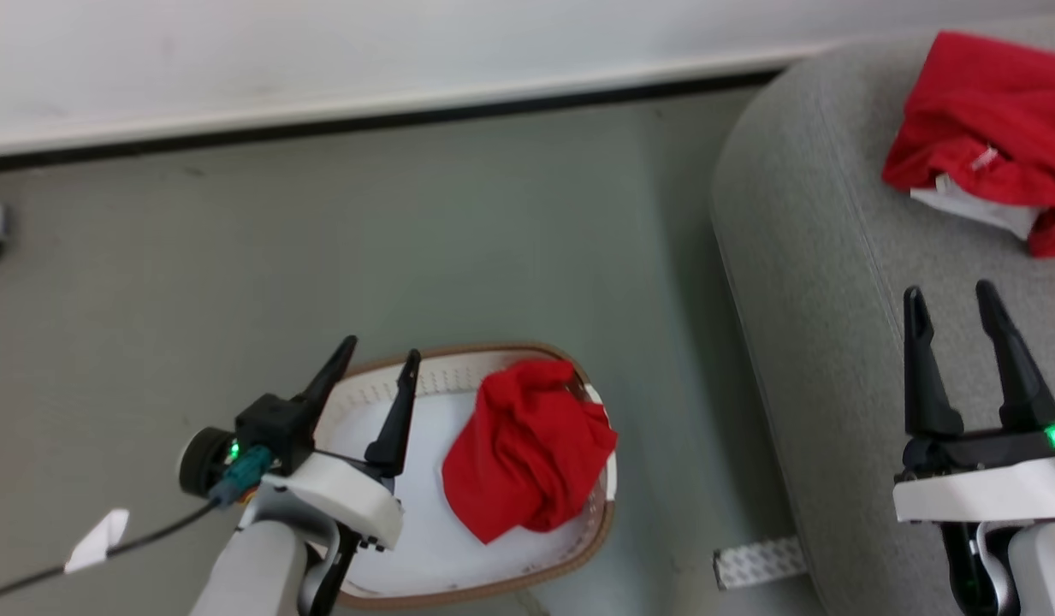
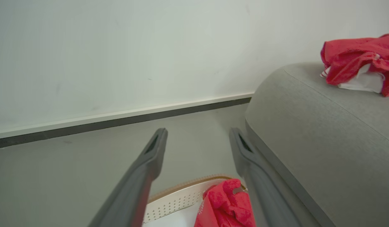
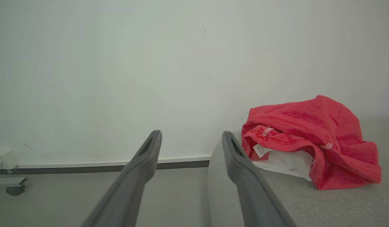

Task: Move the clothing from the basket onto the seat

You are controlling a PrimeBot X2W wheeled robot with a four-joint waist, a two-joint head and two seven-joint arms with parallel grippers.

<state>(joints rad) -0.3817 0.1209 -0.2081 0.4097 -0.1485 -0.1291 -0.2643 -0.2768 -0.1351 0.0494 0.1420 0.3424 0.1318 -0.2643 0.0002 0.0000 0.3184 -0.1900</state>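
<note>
One plain red garment [image 1: 531,449] lies bunched in the right half of the white basket [image 1: 493,364] on the floor; it also shows as a red garment [image 2: 227,205] low in the left wrist view, above the basket's perforated wall [image 2: 175,203]. My left gripper [image 1: 382,358] hovers open over the basket's left side, nothing between its fingers. A second red garment with white lining [image 1: 980,141] rests on the grey seat [image 1: 818,282], also seen as a red garment [image 3: 308,142] on the seat [image 3: 339,201]. My right gripper [image 1: 951,299] is open above the seat, short of that garment.
A white wall with a dark baseboard [image 1: 364,120] runs along the back. Grey floor [image 1: 407,239] lies between wall, basket and seat. A white perforated strip [image 1: 758,560] lies by the seat's base. A cable [image 1: 82,560] trails at lower left.
</note>
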